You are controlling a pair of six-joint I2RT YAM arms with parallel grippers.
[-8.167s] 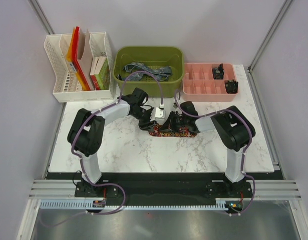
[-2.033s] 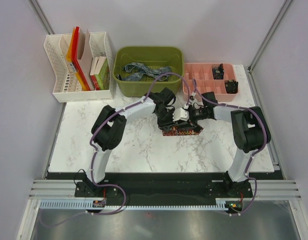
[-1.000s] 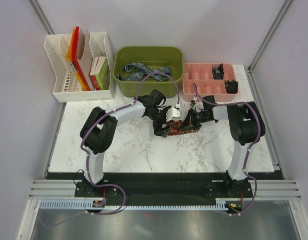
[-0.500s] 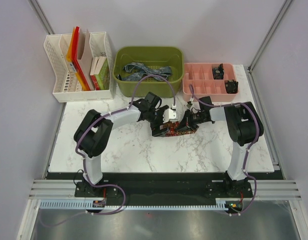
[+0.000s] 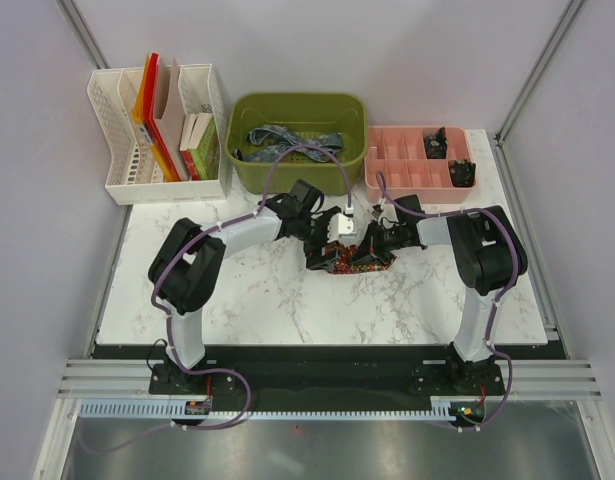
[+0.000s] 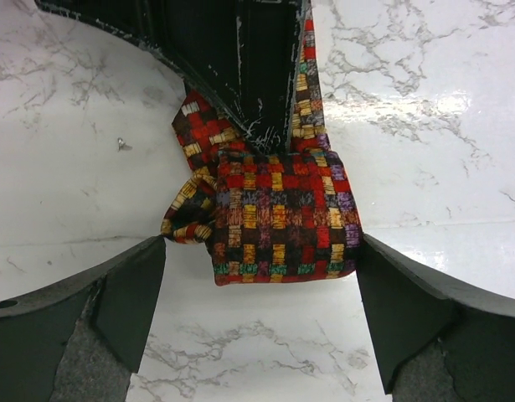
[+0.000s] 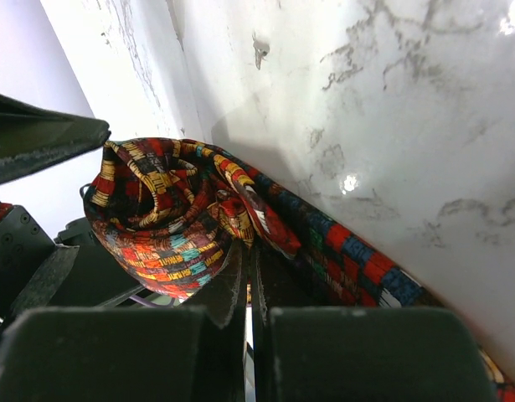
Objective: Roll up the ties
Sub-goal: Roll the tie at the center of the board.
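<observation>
Red-and-orange checked fabric necktie (image 6: 278, 213) part-rolled on white marble table (image 6: 424, 100), left gripper (image 6: 257, 251) spread wide astride the roll, right gripper (image 7: 244, 255) pinching its loose tail.

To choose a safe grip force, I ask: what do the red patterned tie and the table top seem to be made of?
The red patterned tie: woven fabric, perhaps silk or polyester; it folds and curls softly. The table top: marble or marble-look laminate, glossy; grey veins, bright reflections.
</observation>
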